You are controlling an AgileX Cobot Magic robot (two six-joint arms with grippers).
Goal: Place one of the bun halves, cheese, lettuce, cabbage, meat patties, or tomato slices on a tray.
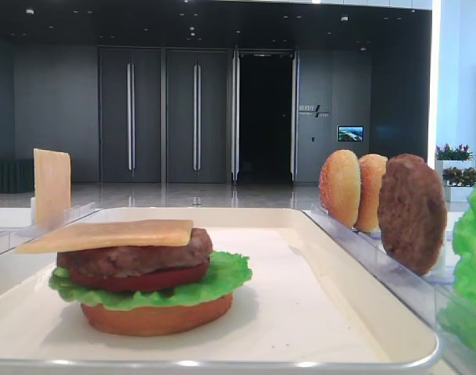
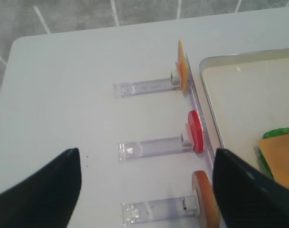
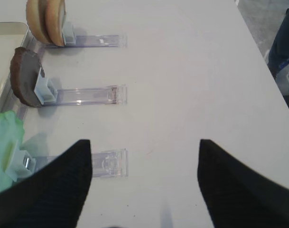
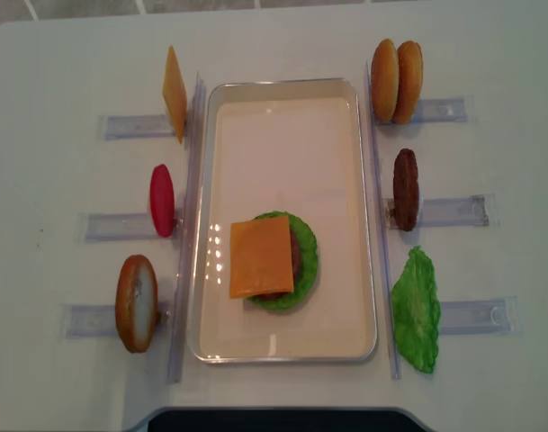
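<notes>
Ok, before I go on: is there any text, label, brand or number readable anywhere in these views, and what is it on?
Wall sign beside the dark doorway, front view: light characters, too small and blurred to read.
Small lit screen on the same wall: a picture, no legible words.
Tray, clear racks, and food pieces: no markings visible in any view.

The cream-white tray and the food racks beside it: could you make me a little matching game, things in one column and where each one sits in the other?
Things:
1. Thin yellow-orange cheese square
2. Glossy red tomato disc
3. Dark brown meat patty
4. Pair of golden-tan bun halves

Places (overhead view):
A. right side, far rack
B. top of the stack on the cream-white tray
C. left side, middle rack
D. right side, middle rack

Pairs: 1-B, 2-C, 3-D, 4-A
</notes>
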